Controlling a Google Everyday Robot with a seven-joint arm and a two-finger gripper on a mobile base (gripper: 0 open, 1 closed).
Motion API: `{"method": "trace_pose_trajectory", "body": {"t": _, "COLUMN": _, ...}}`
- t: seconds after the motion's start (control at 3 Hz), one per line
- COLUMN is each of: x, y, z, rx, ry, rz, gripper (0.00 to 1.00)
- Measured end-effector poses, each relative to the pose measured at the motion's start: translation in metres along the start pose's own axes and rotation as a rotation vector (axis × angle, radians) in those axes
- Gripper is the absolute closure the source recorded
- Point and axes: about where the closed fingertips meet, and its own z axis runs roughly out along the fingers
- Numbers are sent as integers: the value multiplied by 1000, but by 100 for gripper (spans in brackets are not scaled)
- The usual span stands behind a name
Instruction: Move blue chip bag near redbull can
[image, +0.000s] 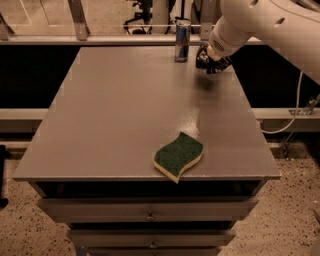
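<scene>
The bag (205, 55) is held clamped in the gripper (213, 60) above the table (125, 110) at the far right, just beside the can (182, 41) (only the setting-down is judged left).

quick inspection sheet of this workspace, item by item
surface: grey table with drawers beneath
job's things: blue chip bag held off the table, just right of the upright redbull can and apart from it
clutter: green sponge near the front edge
grippers: gripper over the far right of the table, shut on the bag
cables: one cable hanging right of the table
surroundings: speckled floor; metal rail behind the table
</scene>
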Motion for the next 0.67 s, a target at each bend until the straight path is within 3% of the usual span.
{"method": "trace_pose_trajectory", "body": {"t": 0.33, "x": 6, "y": -10, "z": 9, "rx": 26, "ry": 18, "rz": 6, "gripper": 100}}
{"method": "trace_pose_trajectory", "body": {"t": 0.67, "x": -1, "y": -27, "z": 27, "rx": 65, "ry": -13, "rz": 29, "gripper": 100}}
